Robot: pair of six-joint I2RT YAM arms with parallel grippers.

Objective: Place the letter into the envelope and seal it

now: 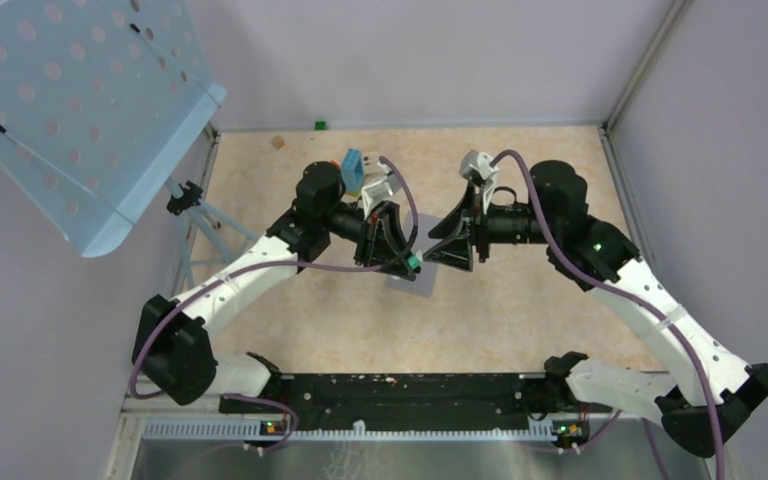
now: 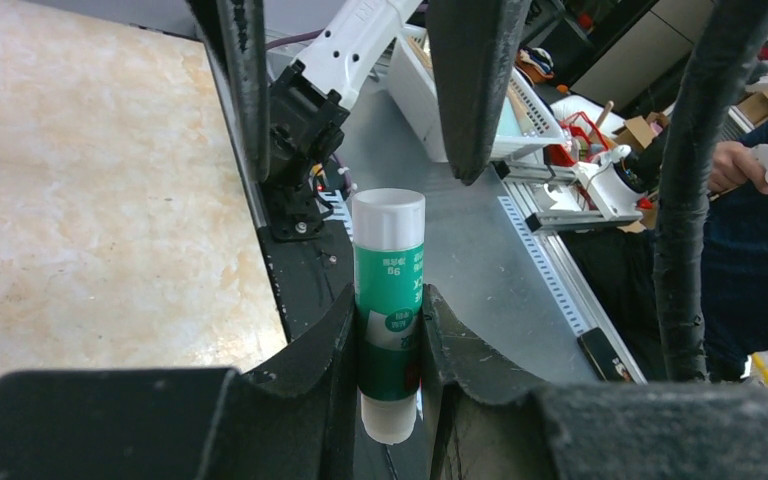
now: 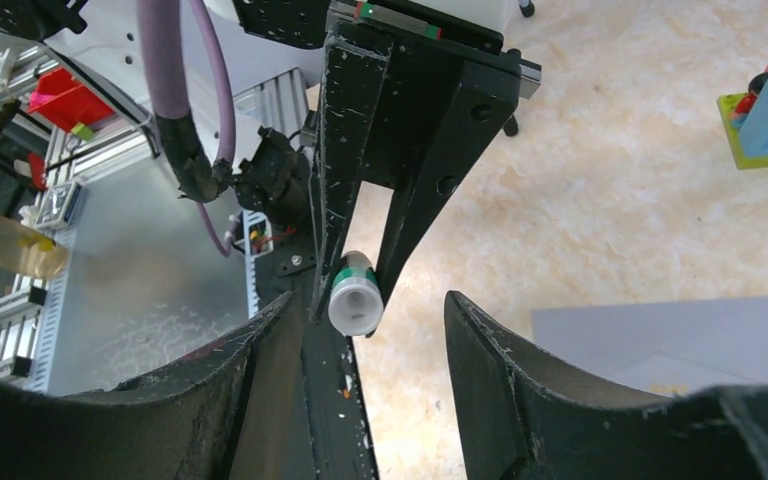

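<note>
Sealing step: the glue was being made ready, I think; the flap was not yet glued
Left claw (image 1: 406, 260): closed tight on the glue stick (image 2: 389, 275)
Right claw (image 3: 368, 340): open, holding nothing; at 3 o'clock of the stick, facing its white end
Envelope (image 3: 660, 335): flat on the table, at 6 o'clock just under both claws
Letter: not seen on its own; maybe inside
Next move: the right claw likely needed to close on that white end and pull straight

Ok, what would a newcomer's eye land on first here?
The left pincer shut on a green-and-white glue stick, held in mid-air. The right pincer faces it with jaws open, close to the stick's white end. The grey envelope lies flat on the table by them.
</note>
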